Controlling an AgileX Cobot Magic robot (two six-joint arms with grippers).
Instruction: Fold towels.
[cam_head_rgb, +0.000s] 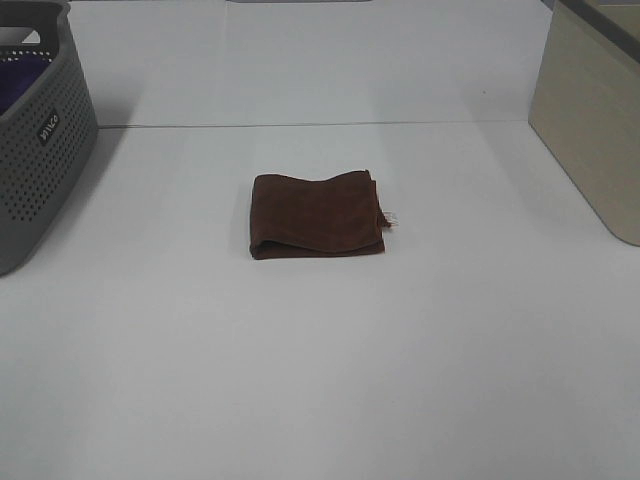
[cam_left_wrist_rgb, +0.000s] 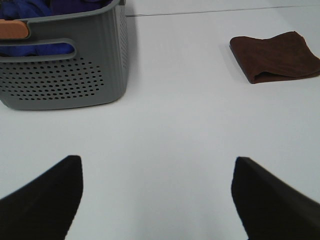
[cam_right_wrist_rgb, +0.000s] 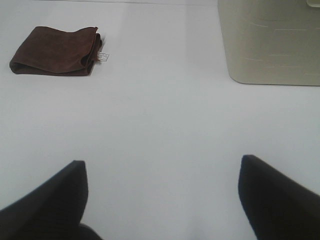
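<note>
Mid-bench (cam_head_rgb: 320, 380), the brown towel (cam_head_rgb: 317, 215) lies already folded into a compact rectangle; both tools, left (cam_left_wrist_rgb: 157, 200) and right (cam_right_wrist_rgb: 162, 200), hang wide apart, empty, well clear. Folding looks essentially finished.

A plain reddish-brown towel (cam_head_rgb: 316, 215) with a white tag (cam_head_rgb: 389, 218), a grey perforated basket (cam_head_rgb: 40, 150), a beige bin (cam_head_rgb: 590, 140), a white table (cam_head_rgb: 320, 380) are seen

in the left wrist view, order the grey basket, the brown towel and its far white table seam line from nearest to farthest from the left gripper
1. Grey basket: closest to the left gripper, off toward one finger's side.
2. Brown towel: farther out, toward the other finger's side, lying folded.
3. Table seam line: farthest, beyond both.
</note>
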